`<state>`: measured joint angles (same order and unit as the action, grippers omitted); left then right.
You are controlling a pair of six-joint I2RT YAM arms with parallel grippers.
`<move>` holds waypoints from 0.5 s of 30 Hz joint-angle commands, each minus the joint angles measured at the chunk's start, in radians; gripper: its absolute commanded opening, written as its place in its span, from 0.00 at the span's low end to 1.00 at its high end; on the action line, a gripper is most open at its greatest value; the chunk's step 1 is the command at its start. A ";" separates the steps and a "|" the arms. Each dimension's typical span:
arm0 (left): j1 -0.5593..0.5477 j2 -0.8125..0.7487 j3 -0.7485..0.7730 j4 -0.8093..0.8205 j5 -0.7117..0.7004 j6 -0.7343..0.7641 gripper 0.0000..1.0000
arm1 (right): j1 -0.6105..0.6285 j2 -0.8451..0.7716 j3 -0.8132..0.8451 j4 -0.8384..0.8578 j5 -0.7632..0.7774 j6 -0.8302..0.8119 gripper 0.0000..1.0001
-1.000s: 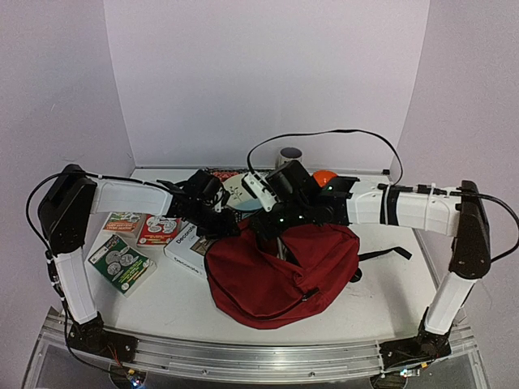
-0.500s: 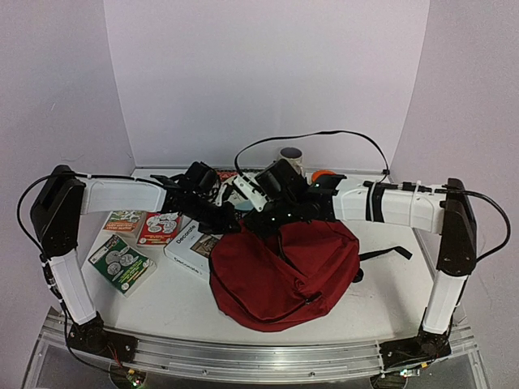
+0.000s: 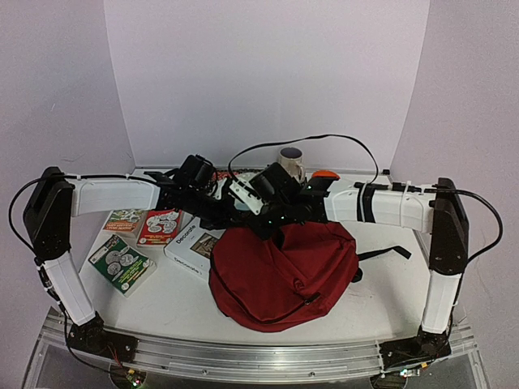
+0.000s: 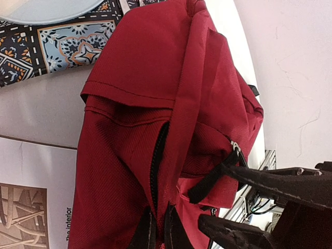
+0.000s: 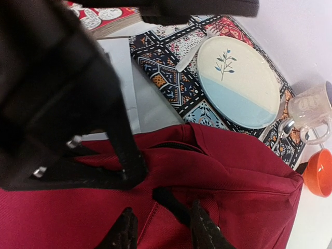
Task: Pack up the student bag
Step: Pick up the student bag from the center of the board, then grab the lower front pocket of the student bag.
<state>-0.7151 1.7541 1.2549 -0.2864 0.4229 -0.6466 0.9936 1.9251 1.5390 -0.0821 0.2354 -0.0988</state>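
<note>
The student bag lies slumped in the middle of the bench. Its top edge faces the far side, where both arms reach over it.

**Claw state.** The left claw is pinched tight on a fold of red fabric just beside the zipper. The right claw is partly spread, with a finger on either side of a black strap tab. I see no firm contact with the tab.

**Step in hand (judged).** The bag is being opened. One claw braces the cloth and the other takes the pull.

**Procedure.**
1. Close the right claw squarely on the black tab only, with no red fabric caught in the bite.
2. Hold the left pinch firm so that the zipper line is taut. Slack cloth will probably bunch and jam the slider.
3. Draw the tab along the zipper track, not upward, since the soft bag would lift with it.

**Caution.** The plate, the mug and the orange bowl sit just beyond the bag. A dragged bag could push into them.
</note>
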 commanded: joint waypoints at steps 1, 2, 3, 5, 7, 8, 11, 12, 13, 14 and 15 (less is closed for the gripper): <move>-0.001 -0.073 0.031 0.061 0.030 -0.002 0.00 | 0.002 0.006 0.048 -0.019 0.051 -0.009 0.29; -0.001 -0.073 0.032 0.062 0.030 -0.001 0.00 | 0.002 0.007 0.049 -0.019 0.053 -0.007 0.25; -0.001 -0.073 0.032 0.062 0.031 -0.001 0.00 | 0.002 0.008 0.052 -0.019 0.054 -0.006 0.21; -0.001 -0.075 0.032 0.063 0.032 0.000 0.00 | 0.001 0.013 0.056 -0.018 0.063 -0.005 0.17; -0.001 -0.078 0.031 0.061 0.031 0.001 0.00 | 0.000 0.016 0.060 -0.018 0.078 -0.003 0.14; -0.002 -0.080 0.029 0.061 0.029 0.002 0.00 | 0.000 0.016 0.061 -0.018 0.088 -0.001 0.12; -0.001 -0.083 0.026 0.061 0.022 0.001 0.00 | 0.000 0.005 0.058 -0.018 0.107 0.003 0.02; -0.001 -0.084 0.026 0.061 0.022 0.001 0.00 | 0.000 0.000 0.055 -0.018 0.112 0.005 0.00; -0.001 -0.083 0.027 0.061 0.020 0.001 0.00 | 0.000 -0.005 0.050 -0.018 0.117 0.005 0.00; -0.001 -0.083 0.027 0.061 0.017 0.002 0.00 | 0.000 -0.014 0.044 -0.018 0.120 0.006 0.00; -0.001 -0.082 0.027 0.061 0.012 0.002 0.00 | 0.000 -0.021 0.037 -0.018 0.122 0.008 0.00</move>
<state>-0.7170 1.7325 1.2549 -0.2867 0.4274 -0.6521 0.9936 1.9282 1.5623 -0.0826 0.3104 -0.1014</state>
